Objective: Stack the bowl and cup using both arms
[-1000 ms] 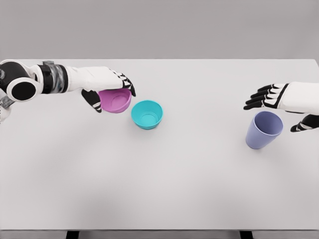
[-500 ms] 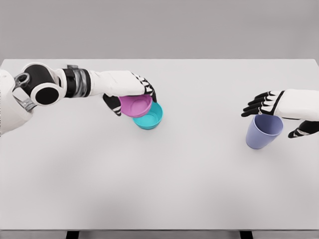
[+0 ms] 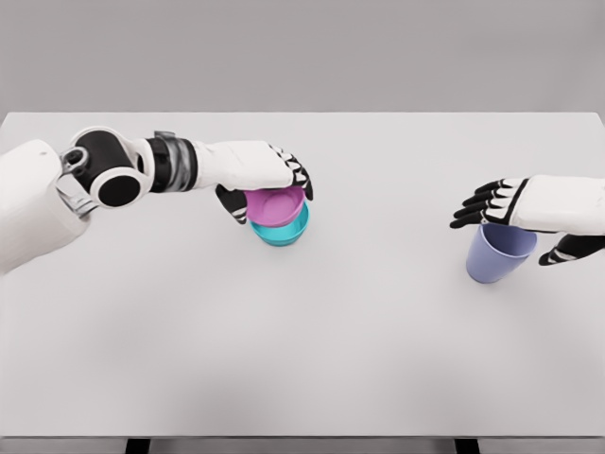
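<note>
Pink bowl (image 3: 274,203), grasped by the left hand (image 3: 269,175), hung over the teal bowl (image 3: 282,229), needing release; right hand (image 3: 501,203) hovered spread over the cup (image 3: 498,253).

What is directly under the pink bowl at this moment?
The teal bowl sits under the pink bowl, which the left hand grips. Only the teal bowl's front wall shows; its inside is covered.

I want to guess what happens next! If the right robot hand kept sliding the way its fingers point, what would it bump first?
Probably nothing soon. The right robot hand points left over bare table; the stacked pink bowl lies far along, though height is unclear.
</note>
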